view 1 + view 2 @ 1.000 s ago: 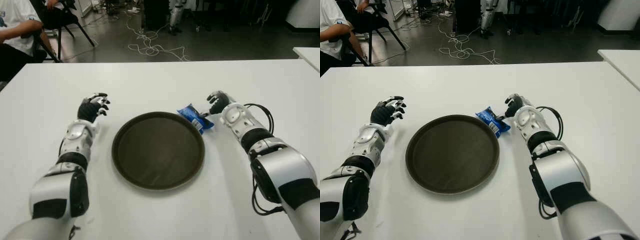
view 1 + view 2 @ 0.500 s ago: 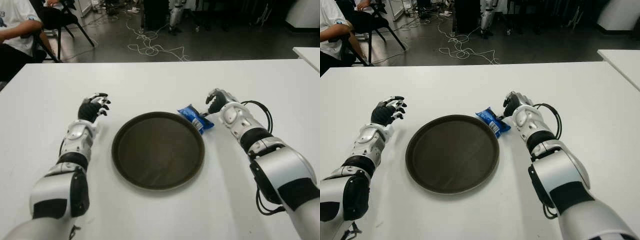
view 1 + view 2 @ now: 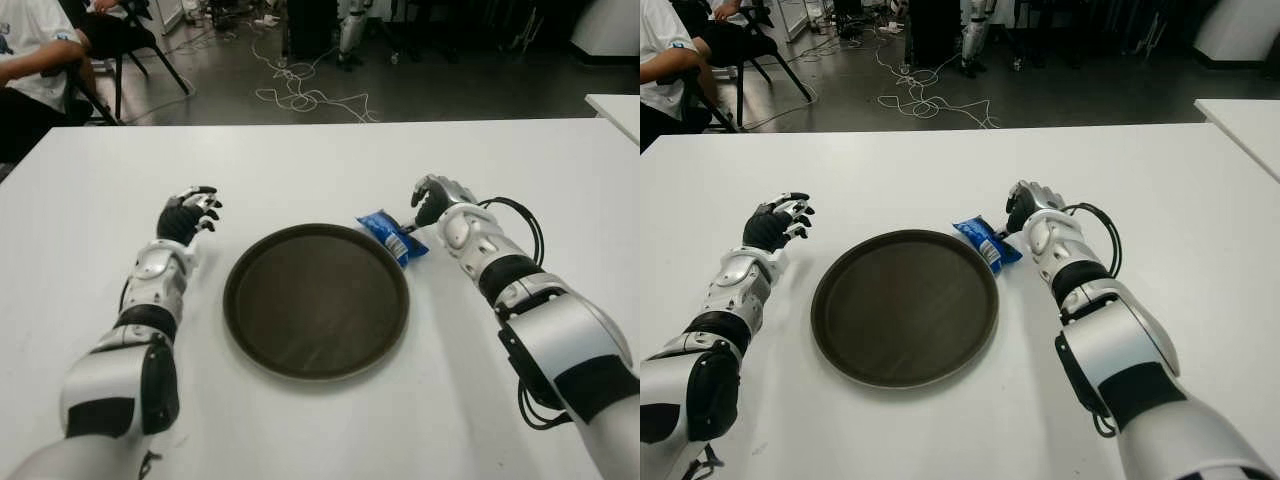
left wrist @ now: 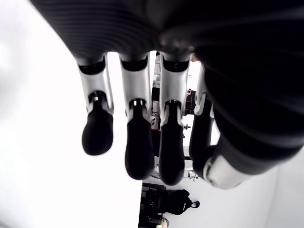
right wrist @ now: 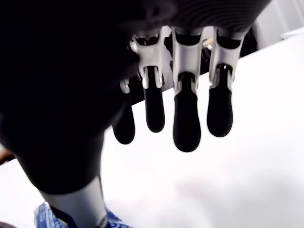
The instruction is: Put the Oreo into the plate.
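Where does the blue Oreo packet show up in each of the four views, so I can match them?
Left eye view: Oreo packet at the plate's far right rim, beside the right hand.
Right eye view: same spot, packet between the plate rim and the right hand.
Left wrist view: not in it.
Right wrist view: only a blue corner at the frame's edge.
Shared landmark: the right hand.

Robotics lab: floor cables [image 3: 300, 98], white tables [image 3: 300, 160].
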Controlling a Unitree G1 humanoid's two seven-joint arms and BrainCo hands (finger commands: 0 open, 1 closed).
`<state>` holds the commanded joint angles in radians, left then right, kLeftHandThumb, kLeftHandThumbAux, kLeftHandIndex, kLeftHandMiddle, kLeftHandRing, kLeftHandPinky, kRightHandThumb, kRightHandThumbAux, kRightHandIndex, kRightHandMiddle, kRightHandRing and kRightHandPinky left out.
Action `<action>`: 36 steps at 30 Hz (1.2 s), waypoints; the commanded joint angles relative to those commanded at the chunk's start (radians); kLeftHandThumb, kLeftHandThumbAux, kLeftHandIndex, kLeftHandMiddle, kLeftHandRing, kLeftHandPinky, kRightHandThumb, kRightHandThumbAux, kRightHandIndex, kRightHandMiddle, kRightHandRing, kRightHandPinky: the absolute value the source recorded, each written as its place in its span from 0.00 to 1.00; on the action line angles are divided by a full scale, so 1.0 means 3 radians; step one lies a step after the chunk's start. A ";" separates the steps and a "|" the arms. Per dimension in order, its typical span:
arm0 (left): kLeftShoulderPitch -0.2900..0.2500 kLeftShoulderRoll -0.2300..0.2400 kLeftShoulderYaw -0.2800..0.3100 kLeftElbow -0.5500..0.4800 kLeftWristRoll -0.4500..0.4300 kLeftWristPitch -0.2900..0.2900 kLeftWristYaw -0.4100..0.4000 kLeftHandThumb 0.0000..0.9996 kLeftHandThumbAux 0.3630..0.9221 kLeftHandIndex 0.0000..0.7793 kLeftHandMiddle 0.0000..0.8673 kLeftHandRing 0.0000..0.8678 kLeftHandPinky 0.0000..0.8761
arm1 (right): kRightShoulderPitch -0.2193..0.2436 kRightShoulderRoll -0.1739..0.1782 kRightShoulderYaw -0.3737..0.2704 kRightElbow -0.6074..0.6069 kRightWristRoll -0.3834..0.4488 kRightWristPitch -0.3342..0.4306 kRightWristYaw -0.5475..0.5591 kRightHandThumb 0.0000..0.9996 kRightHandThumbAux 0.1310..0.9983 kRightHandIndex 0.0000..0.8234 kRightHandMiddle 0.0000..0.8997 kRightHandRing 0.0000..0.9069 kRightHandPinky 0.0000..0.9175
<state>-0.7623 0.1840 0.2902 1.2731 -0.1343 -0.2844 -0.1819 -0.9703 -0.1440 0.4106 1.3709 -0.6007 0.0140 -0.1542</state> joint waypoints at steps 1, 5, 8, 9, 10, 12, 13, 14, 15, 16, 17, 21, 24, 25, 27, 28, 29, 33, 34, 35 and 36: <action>-0.0001 0.0000 0.0002 0.0000 -0.0002 0.0004 0.0004 0.70 0.63 0.54 0.65 0.71 0.77 | -0.0002 0.0002 0.0009 0.0002 -0.0006 0.0015 0.0004 0.02 0.87 0.64 0.73 0.70 0.66; -0.0005 0.0006 0.0008 0.0005 -0.0006 0.0016 0.0002 0.70 0.63 0.54 0.66 0.71 0.76 | 0.0004 0.0006 0.0035 0.0004 -0.0009 0.0023 -0.0008 0.02 0.87 0.64 0.73 0.70 0.66; -0.0007 0.0012 0.0006 0.0008 0.0000 0.0023 0.0003 0.70 0.63 0.54 0.66 0.71 0.76 | 0.0012 0.0007 0.0047 0.0003 -0.0004 0.0013 -0.0032 0.01 0.87 0.65 0.74 0.70 0.66; -0.0008 0.0014 0.0005 0.0008 0.0002 0.0024 0.0003 0.70 0.63 0.54 0.66 0.71 0.76 | 0.0012 0.0007 0.0049 0.0003 -0.0001 0.0011 -0.0036 0.00 0.87 0.65 0.74 0.70 0.66; -0.0008 0.0014 0.0005 0.0007 0.0002 0.0025 0.0003 0.70 0.63 0.54 0.66 0.71 0.76 | 0.0012 0.0007 0.0052 0.0003 0.0001 0.0010 -0.0038 0.00 0.87 0.65 0.74 0.70 0.66; -0.0007 0.0018 0.0004 0.0011 0.0004 0.0027 0.0003 0.70 0.63 0.54 0.66 0.71 0.76 | 0.0016 0.0009 0.0057 0.0004 0.0004 0.0005 -0.0049 0.00 0.87 0.66 0.74 0.70 0.66; -0.0007 0.0021 0.0005 0.0013 0.0004 0.0028 0.0000 0.70 0.63 0.54 0.65 0.71 0.76 | 0.0017 0.0012 0.0059 0.0005 0.0006 0.0005 -0.0053 0.00 0.87 0.66 0.74 0.70 0.66; -0.0007 0.0024 0.0005 0.0014 0.0005 0.0025 -0.0004 0.70 0.63 0.54 0.65 0.71 0.76 | 0.0021 0.0014 0.0062 0.0006 0.0006 0.0002 -0.0059 0.00 0.87 0.66 0.74 0.70 0.66; -0.0006 0.0026 0.0005 0.0015 0.0006 0.0023 -0.0006 0.70 0.63 0.54 0.66 0.71 0.76 | 0.0023 0.0015 0.0065 0.0006 0.0006 0.0000 -0.0064 0.00 0.87 0.66 0.74 0.70 0.66; -0.0006 0.0027 0.0004 0.0015 0.0006 0.0022 -0.0008 0.70 0.63 0.54 0.66 0.71 0.76 | 0.0024 0.0015 0.0067 0.0007 0.0007 -0.0002 -0.0067 0.00 0.87 0.65 0.74 0.71 0.67; -0.0005 0.0031 0.0000 0.0015 0.0012 0.0016 -0.0010 0.70 0.63 0.54 0.66 0.71 0.76 | 0.0026 0.0018 0.0067 0.0007 0.0010 -0.0001 -0.0068 0.00 0.87 0.65 0.74 0.71 0.67; -0.0001 0.0056 -0.0017 0.0019 0.0032 0.0007 -0.0028 0.70 0.63 0.54 0.67 0.72 0.77 | 0.0016 0.0041 0.0036 0.0009 0.0049 0.0038 -0.0039 0.00 0.87 0.64 0.74 0.71 0.67; 0.0000 0.0067 -0.0021 0.0021 0.0033 0.0011 -0.0042 0.70 0.63 0.54 0.67 0.72 0.78 | 0.0011 0.0051 0.0008 0.0008 0.0076 0.0059 -0.0020 0.00 0.87 0.63 0.73 0.70 0.66; 0.0000 0.0071 -0.0021 0.0022 0.0032 0.0013 -0.0046 0.70 0.63 0.54 0.67 0.72 0.78 | 0.0007 0.0041 -0.0072 0.0010 0.0151 0.0051 0.0017 0.00 0.87 0.63 0.73 0.69 0.66; 0.0000 0.0074 -0.0020 0.0024 0.0030 0.0012 -0.0051 0.70 0.63 0.54 0.67 0.72 0.78 | 0.0015 0.0018 -0.0299 0.0009 0.0361 0.0019 0.0114 0.00 0.87 0.63 0.72 0.69 0.66; 0.0001 0.0076 -0.0019 0.0024 0.0029 0.0012 -0.0052 0.70 0.63 0.54 0.67 0.72 0.78 | 0.0022 0.0010 -0.0415 0.0007 0.0468 0.0002 0.0162 0.00 0.86 0.61 0.70 0.67 0.65; 0.0000 0.0078 -0.0019 0.0025 0.0028 0.0014 -0.0053 0.70 0.63 0.54 0.67 0.72 0.78 | 0.0024 0.0014 -0.0613 -0.0003 0.0662 -0.0010 0.0244 0.00 0.86 0.61 0.69 0.66 0.65; 0.0002 0.0087 -0.0017 0.0026 0.0026 0.0015 -0.0062 0.70 0.63 0.54 0.66 0.72 0.77 | 0.0001 0.0043 -0.1195 -0.0027 0.1218 0.0042 0.0406 0.00 0.87 0.52 0.57 0.59 0.56; 0.0002 0.0089 -0.0016 0.0026 0.0025 0.0017 -0.0065 0.70 0.63 0.54 0.66 0.72 0.77 | -0.0006 0.0047 -0.1287 -0.0029 0.1306 0.0064 0.0417 0.00 0.87 0.47 0.50 0.53 0.50; 0.0001 0.0090 -0.0015 0.0027 0.0024 0.0021 -0.0065 0.70 0.63 0.54 0.66 0.72 0.77 | -0.0017 0.0044 -0.1412 -0.0025 0.1417 0.0107 0.0405 0.00 0.87 0.45 0.47 0.50 0.47; 0.0000 0.0091 -0.0013 0.0027 0.0023 0.0023 -0.0065 0.70 0.63 0.54 0.66 0.71 0.77 | -0.0025 0.0042 -0.1501 -0.0023 0.1491 0.0137 0.0397 0.00 0.86 0.39 0.41 0.44 0.43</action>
<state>-0.7622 0.2114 0.2862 1.2813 -0.1275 -0.2776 -0.2015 -0.9778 -0.1314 -0.0396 1.3642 -0.1535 0.0550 -0.0352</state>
